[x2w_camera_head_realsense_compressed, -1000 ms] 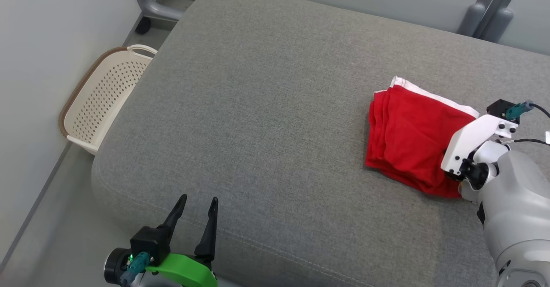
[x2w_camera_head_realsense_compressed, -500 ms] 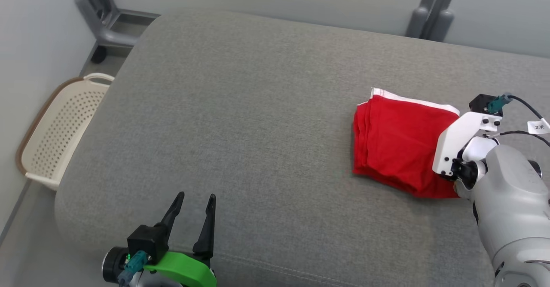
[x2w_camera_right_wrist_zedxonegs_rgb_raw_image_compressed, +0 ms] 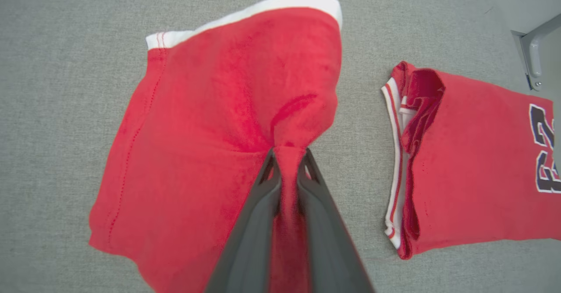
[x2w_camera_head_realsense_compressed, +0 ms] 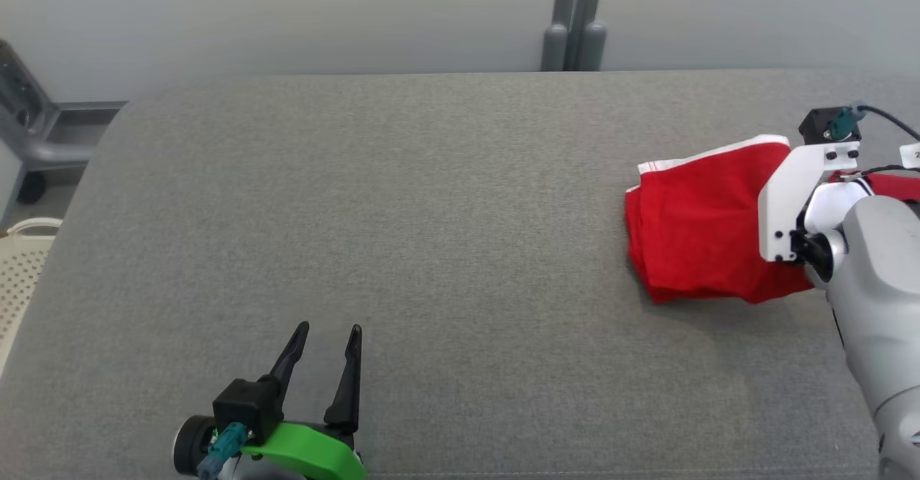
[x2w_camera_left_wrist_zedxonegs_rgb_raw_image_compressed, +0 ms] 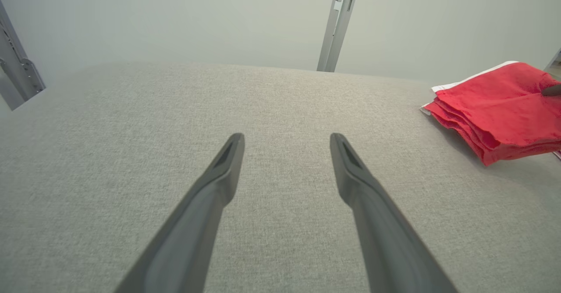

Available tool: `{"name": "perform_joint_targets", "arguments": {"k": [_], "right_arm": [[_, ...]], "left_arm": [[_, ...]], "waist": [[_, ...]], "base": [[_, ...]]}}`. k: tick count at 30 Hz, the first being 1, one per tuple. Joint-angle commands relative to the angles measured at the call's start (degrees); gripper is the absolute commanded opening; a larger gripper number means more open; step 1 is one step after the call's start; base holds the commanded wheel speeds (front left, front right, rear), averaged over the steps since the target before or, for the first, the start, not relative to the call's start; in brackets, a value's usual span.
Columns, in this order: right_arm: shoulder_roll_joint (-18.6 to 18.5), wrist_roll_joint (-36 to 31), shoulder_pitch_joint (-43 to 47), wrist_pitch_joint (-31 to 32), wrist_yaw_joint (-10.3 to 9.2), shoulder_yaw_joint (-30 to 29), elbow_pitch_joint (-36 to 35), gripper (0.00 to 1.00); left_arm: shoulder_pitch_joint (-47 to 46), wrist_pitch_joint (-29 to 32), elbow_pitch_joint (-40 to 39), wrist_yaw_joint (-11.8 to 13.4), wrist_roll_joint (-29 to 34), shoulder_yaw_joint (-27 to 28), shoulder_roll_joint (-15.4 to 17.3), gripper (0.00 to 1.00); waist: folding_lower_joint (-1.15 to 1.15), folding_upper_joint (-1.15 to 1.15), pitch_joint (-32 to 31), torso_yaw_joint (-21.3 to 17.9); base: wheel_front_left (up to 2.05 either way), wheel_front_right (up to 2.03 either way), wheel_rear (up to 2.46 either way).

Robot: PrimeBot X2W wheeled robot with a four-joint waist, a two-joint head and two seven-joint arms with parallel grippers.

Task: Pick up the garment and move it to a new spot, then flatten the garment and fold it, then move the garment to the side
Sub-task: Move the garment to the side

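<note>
Right wrist view: your right gripper (x2w_camera_right_wrist_zedxonegs_rgb_raw_image_compressed: pixel 287 153) pinches the folded red garment (x2w_camera_right_wrist_zedxonegs_rgb_raw_image_compressed: pixel 210 122) at the right end of the cushion (x2w_camera_head_realsense_compressed: pixel 431 214), left gripper (x2w_camera_head_realsense_compressed: pixel 328 328) spread; move-aside step, so next set it down flat.

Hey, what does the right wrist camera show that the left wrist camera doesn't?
Right wrist view alone of the two: the right gripper pinching the red garment, with a numbered red jersey beside it, apart. Left wrist view alone: the open left gripper, nothing between its fingers. Both: the red garment, white-banded, held up over the grey cushion.
</note>
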Motion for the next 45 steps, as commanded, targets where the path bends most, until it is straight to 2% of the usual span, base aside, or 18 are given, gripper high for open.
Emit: {"name": "perform_joint_targets", "arguments": {"k": [1,8,13,22,29,37,45], "right_arm": [[-1.0,1.0,-0.6,0.6,-0.05,1.1,-1.1,0.0],[-4.5,5.4,-2.3,2.4,-0.05,7.5,-6.7,0.0],[-6.2,7.5,-3.6,1.1,-0.05,12.0,-9.3,0.0],[-9.8,9.8,-7.6,-1.1,-0.05,16.7,-9.8,0.0],[-11.8,9.2,-10.7,-3.9,-0.06,16.8,-8.2,0.0],[-15.2,6.2,-12.7,-6.7,-0.07,17.0,-5.2,0.0],[-17.5,1.7,-12.2,-11.0,-0.08,9.9,0.7,0.0]], "left_arm": [[-0.2,-0.2,-0.3,0.0,0.4,0.1,-0.2,1.0],[-2.5,-0.1,-1.1,-0.7,1.0,-0.3,-0.5,1.0],[-4.3,-0.1,-1.3,-1.2,1.8,-0.8,-0.5,1.0],[-8.8,-0.1,-1.0,-2.0,3.2,-2.0,0.5,1.0],[-11.2,0.2,-1.0,-2.3,3.8,-2.6,1.8,1.0],[-12.9,1.2,-1.7,-2.5,4.0,-3.3,2.9,1.0],[-12.7,2.3,-3.0,-2.2,4.2,-3.9,4.2,1.0]], "waist": [[0.0,0.0,0.1,-4.6],[0.0,0.0,3.3,-8.7],[0.0,0.0,6.2,-11.2],[0.0,0.0,12.8,-14.4],[0.0,0.0,16.7,-15.7],[0.0,0.0,19.6,-15.1],[0.0,0.0,21.6,-13.9]], "base": [[0.0,0.0,0.0],[0.0,0.0,0.0],[0.0,0.0,0.0],[0.0,0.0,0.0],[0.0,0.0,0.0],[0.0,0.0,0.0],[0.0,0.0,0.0]]}}
